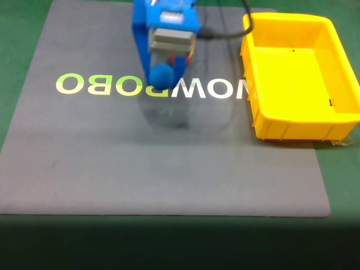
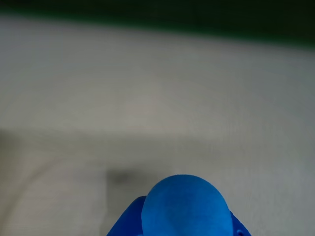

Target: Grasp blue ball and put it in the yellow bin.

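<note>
The blue ball [image 1: 161, 75] hangs above the grey mat, held between the fingers of my blue gripper [image 1: 162, 73], which is shut on it. In the wrist view the blue ball [image 2: 186, 206] bulges up from the bottom edge, with blue finger plastic at its lower sides. The yellow bin [image 1: 332, 121] stands on the mat's right side in the fixed view, to the right of the gripper, and nothing shows inside it.
The grey mat [image 1: 169, 163] carries pale lettering [image 1: 152, 86] across its middle, under the gripper. A black cable [image 1: 225, 35] runs from the arm toward the bin's top left corner. Green table surface [image 1: 17, 67] borders the mat.
</note>
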You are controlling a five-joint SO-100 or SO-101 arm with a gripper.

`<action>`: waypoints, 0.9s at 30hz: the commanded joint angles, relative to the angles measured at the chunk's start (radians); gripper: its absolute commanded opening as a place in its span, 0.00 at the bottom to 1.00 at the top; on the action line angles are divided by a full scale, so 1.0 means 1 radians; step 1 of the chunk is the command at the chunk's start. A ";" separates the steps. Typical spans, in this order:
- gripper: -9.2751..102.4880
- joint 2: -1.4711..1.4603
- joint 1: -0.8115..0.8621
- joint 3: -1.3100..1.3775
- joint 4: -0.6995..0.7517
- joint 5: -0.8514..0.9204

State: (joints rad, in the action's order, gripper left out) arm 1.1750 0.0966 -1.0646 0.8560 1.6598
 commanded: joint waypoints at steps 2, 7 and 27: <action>0.08 0.179 -0.080 0.048 -0.011 -0.038; 0.08 0.278 -0.210 -0.048 -0.009 -0.049; 0.08 0.399 -0.591 -0.252 -0.017 -0.120</action>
State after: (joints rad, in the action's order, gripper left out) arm 1.5064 -0.4725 -1.3300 0.8560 1.5509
